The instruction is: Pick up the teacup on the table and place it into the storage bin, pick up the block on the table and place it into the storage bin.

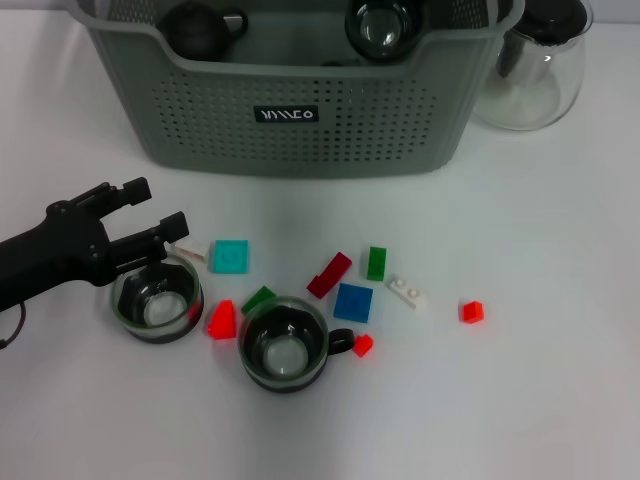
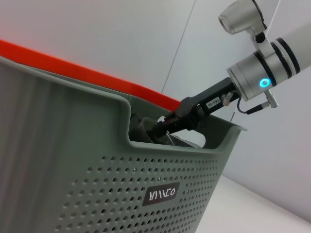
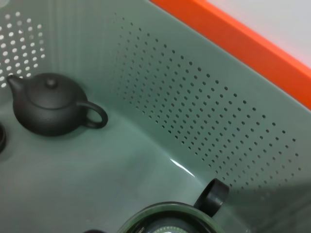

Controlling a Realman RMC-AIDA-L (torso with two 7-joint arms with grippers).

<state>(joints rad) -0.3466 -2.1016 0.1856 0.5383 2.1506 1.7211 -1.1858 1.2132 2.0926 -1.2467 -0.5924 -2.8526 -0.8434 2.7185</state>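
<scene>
The left tool point(image 1: 150, 218), fingers parted and holding nothing, hovers just above a dark glass teacup point(image 1: 157, 300) on the white counter point(image 1: 540, 380); I cannot tell the right tool's point(image 2: 163, 127) grip inside the grey-green perforated plastic storage bin point(image 1: 300, 135).

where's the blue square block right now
In the head view, the flat blue square block lies on the white table, just right of the handled dark glass teacup.

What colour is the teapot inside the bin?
Matte black teapot, clearest in the right wrist view.
</scene>
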